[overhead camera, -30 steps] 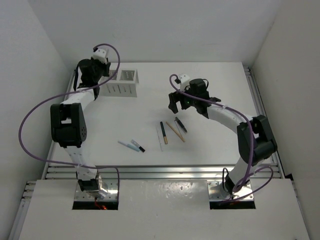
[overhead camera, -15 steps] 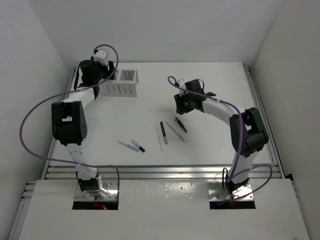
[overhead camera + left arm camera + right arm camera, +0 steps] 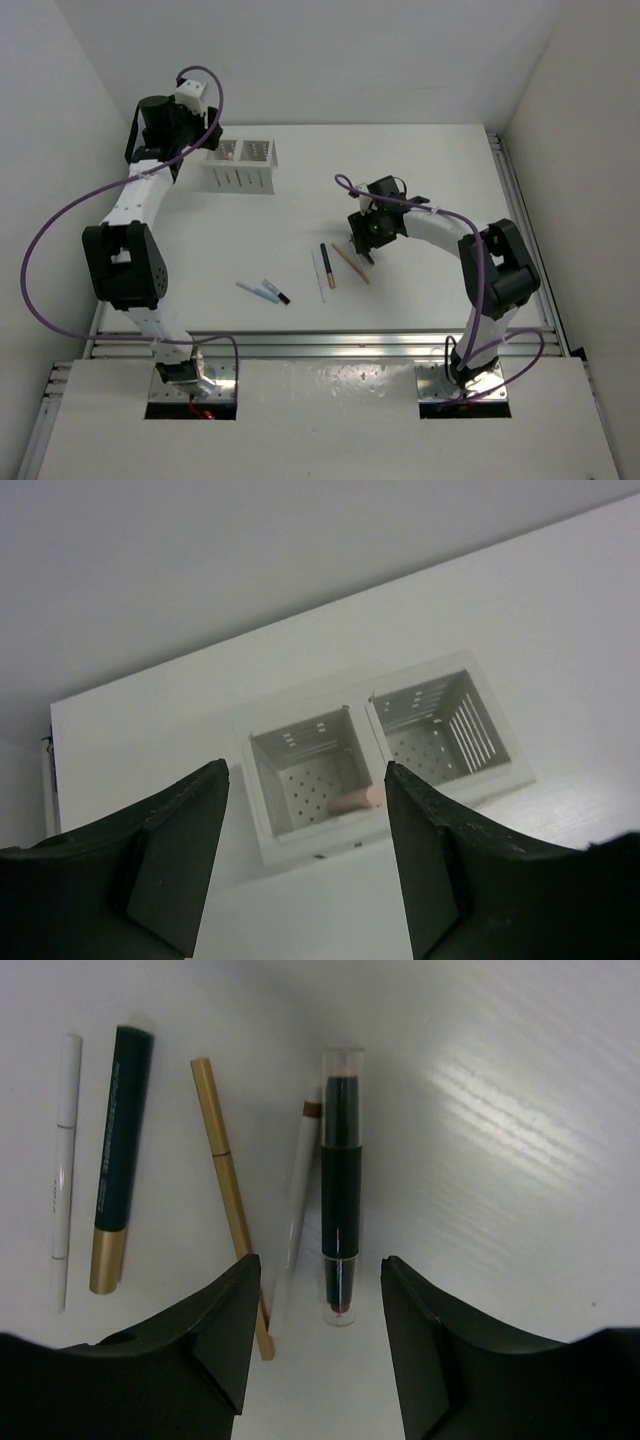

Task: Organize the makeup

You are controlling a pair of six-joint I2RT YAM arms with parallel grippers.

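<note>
Right wrist: black stick (image 3: 340, 1185), long axis up-frame, under half-open empty right end effector (image 3: 318, 1268)

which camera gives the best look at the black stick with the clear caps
Right wrist. The black stick lies full length, framed between the open jaws, with its clear caps and reddish tip plain. In top external the right arm hides almost all of it. Left wrist looks at the white box instead.

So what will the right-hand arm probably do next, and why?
Probably lower and close on the black clear-capped stick: the right gripper hangs open above it, fingers either side, and the stick lies loose on the table.
</note>
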